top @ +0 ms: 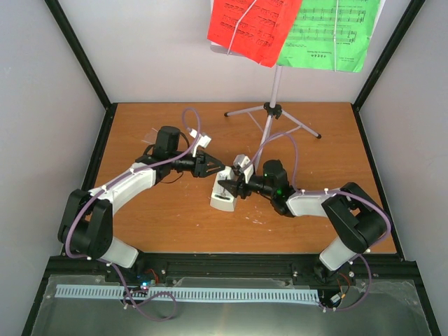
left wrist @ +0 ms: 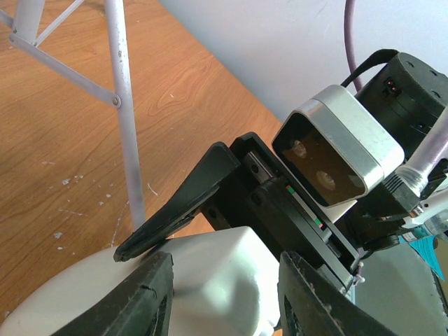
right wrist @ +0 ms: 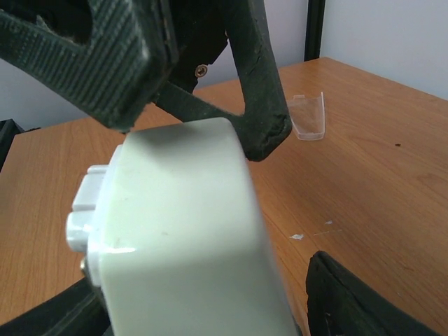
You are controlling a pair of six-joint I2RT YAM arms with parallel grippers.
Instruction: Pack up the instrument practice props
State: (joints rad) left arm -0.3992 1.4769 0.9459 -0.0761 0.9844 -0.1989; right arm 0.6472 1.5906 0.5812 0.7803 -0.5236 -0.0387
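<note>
The small white metronome [top: 222,196] is at mid-table, between both grippers. My left gripper [top: 215,168] reaches in from the left; its fingers press both sides of the metronome's narrow end [left wrist: 210,280]. My right gripper [top: 229,187] reaches in from the right and straddles the metronome's body [right wrist: 182,231]. Its right finger [right wrist: 350,301] stands apart from the body, with bare wood showing between. The music stand's pole [top: 276,77] rises from a silver tripod [top: 271,110] at the back. It carries a red page [top: 248,24] and a green page [top: 332,31].
A tripod leg [left wrist: 124,105] runs down just behind the metronome. A small clear plastic piece [right wrist: 308,115] lies on the wooden table [top: 175,217] at the back left. Black frame posts and white walls enclose the table on three sides.
</note>
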